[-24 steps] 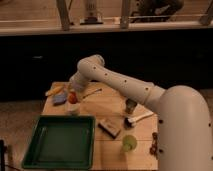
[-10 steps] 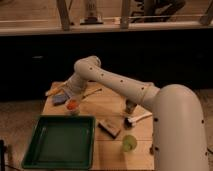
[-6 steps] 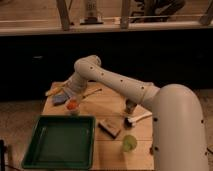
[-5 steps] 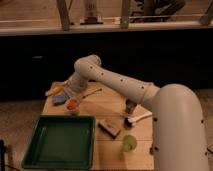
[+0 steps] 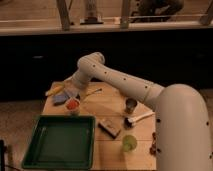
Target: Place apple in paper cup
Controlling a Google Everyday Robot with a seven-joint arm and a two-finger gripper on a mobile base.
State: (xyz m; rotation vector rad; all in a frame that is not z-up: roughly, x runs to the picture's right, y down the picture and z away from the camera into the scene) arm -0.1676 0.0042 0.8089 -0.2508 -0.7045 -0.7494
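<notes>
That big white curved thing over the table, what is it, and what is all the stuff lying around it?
It is a robot's arm, seen by a single camera that looks across it onto a wooden table. The arm bends down to the table's far left corner, and its claw is at the end there, just above a short white paper cup. The orange-red apple shows in the cup's mouth. The claw is open and does not grip it. Elsewhere on the table: a green tray in front, a shiny metal cup, a light green cup, a small brown block, and a yellow item at the far left.
</notes>
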